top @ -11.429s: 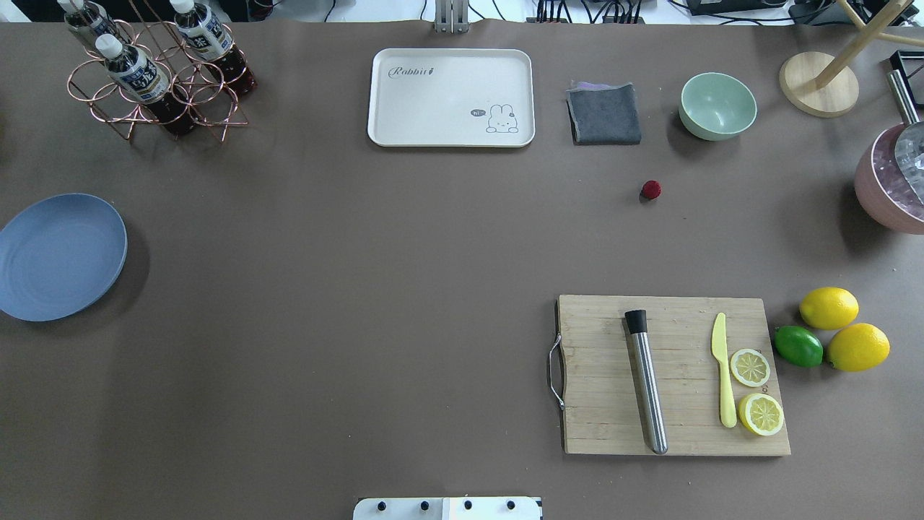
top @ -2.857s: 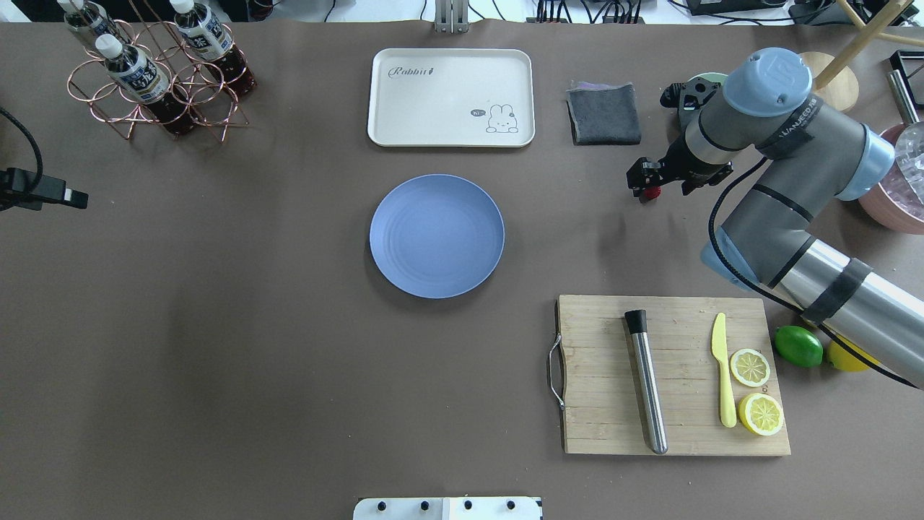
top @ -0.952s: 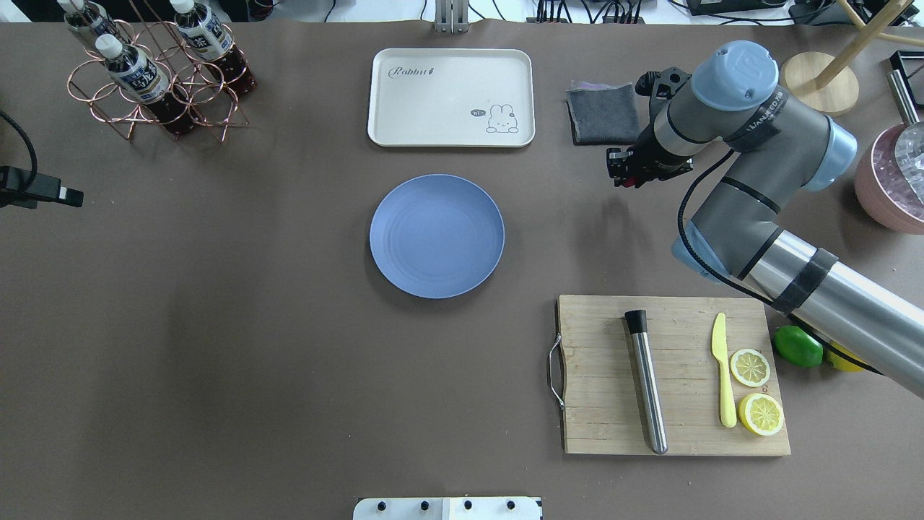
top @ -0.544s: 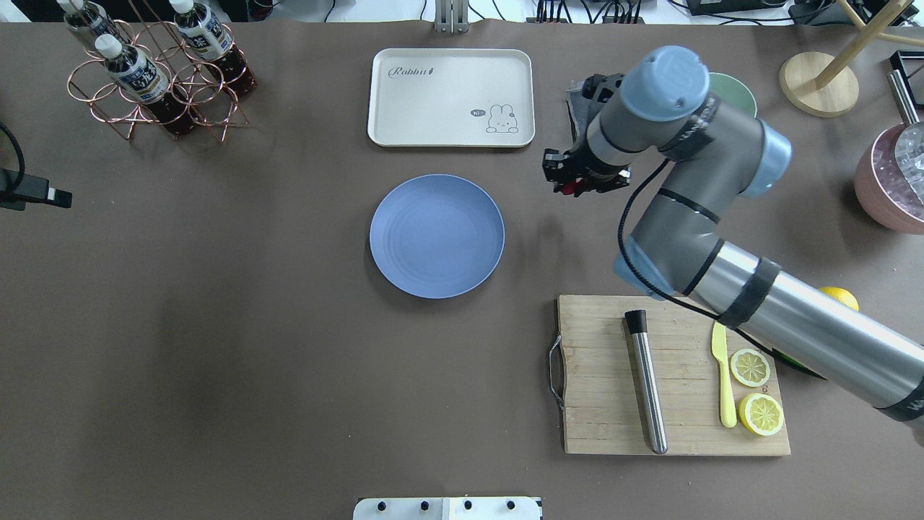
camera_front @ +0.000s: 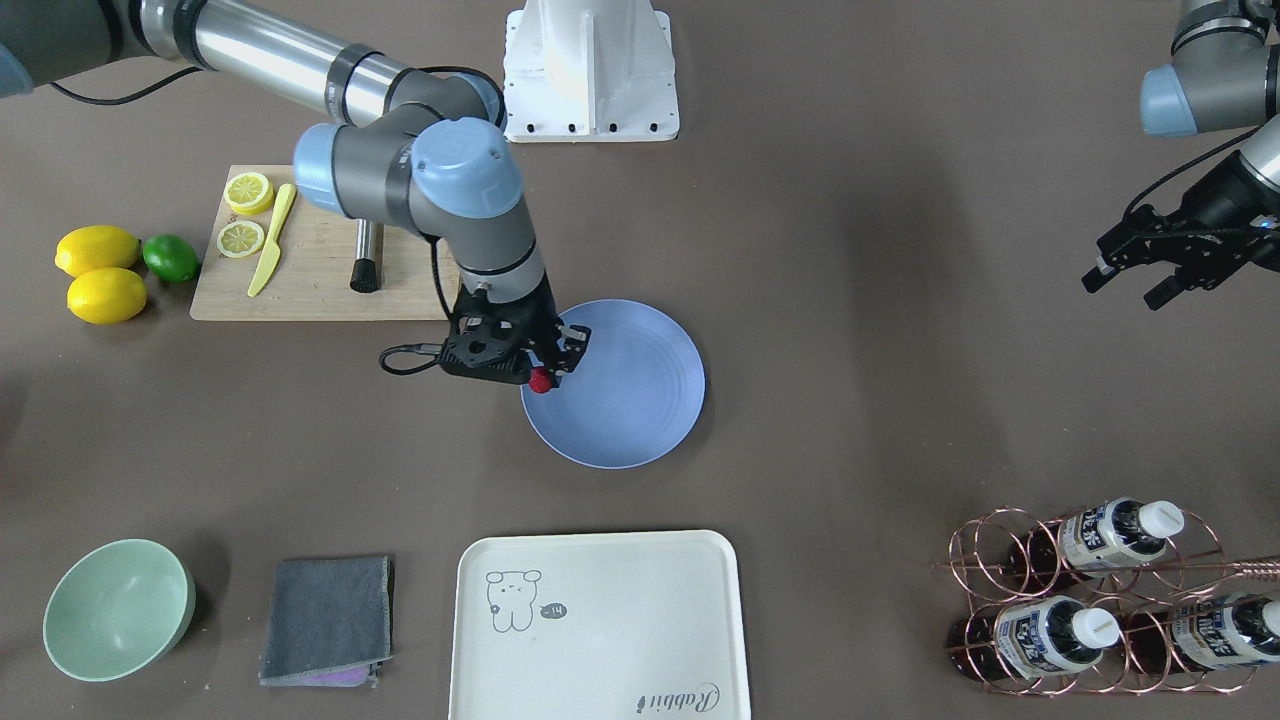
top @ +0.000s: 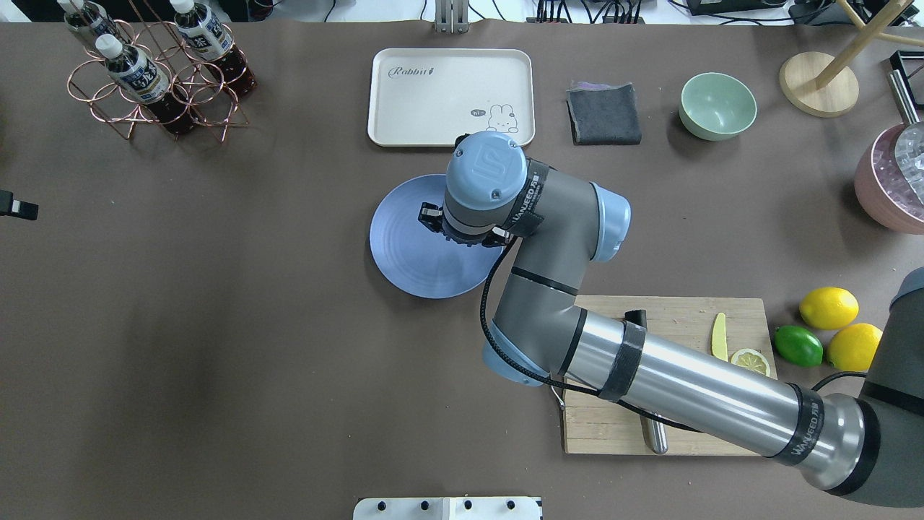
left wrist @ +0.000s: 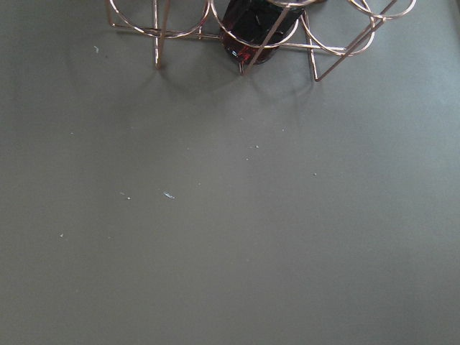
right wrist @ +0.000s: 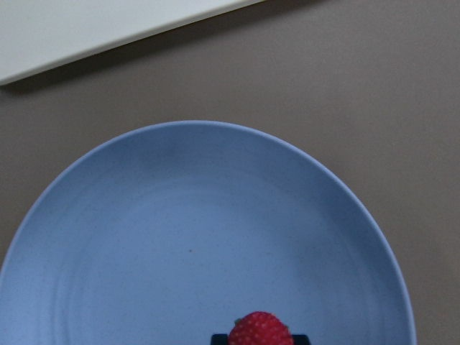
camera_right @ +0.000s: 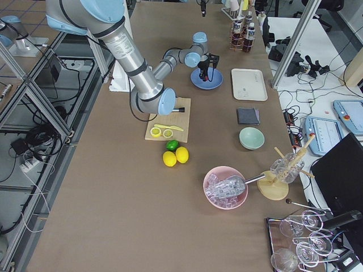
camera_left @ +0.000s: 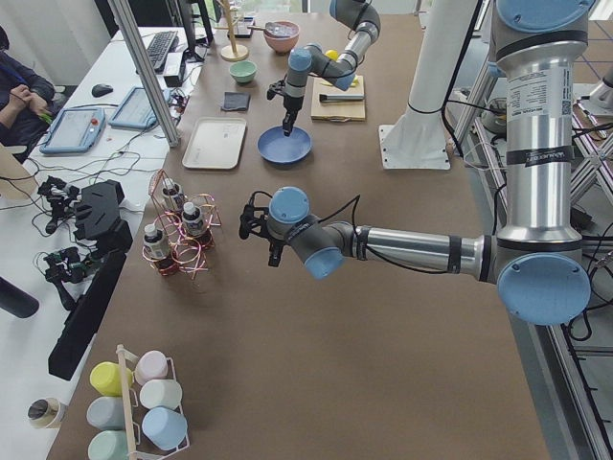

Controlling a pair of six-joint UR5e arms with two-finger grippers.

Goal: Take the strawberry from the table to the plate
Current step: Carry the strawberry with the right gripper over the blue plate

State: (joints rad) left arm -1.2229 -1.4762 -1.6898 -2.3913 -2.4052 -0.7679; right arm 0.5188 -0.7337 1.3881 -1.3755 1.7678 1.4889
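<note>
My right gripper is shut on the small red strawberry and holds it just above the blue plate, over the rim nearest the cutting board. The right wrist view shows the strawberry at the bottom edge with the plate spread beneath it. From overhead the right wrist covers the berry and part of the plate. The plate rests mid-table on the grey-brown table. My left gripper hangs open and empty over the table's left part, far from the plate.
A cream tray, grey cloth and green bowl line the far side. The right arm lies over the cutting board. Lemons and a pink bowl sit right; the bottle rack far left.
The right arm has carried the strawberry leftward from beside the grey cloth to over the plate. The left gripper has drawn back further to the left.
</note>
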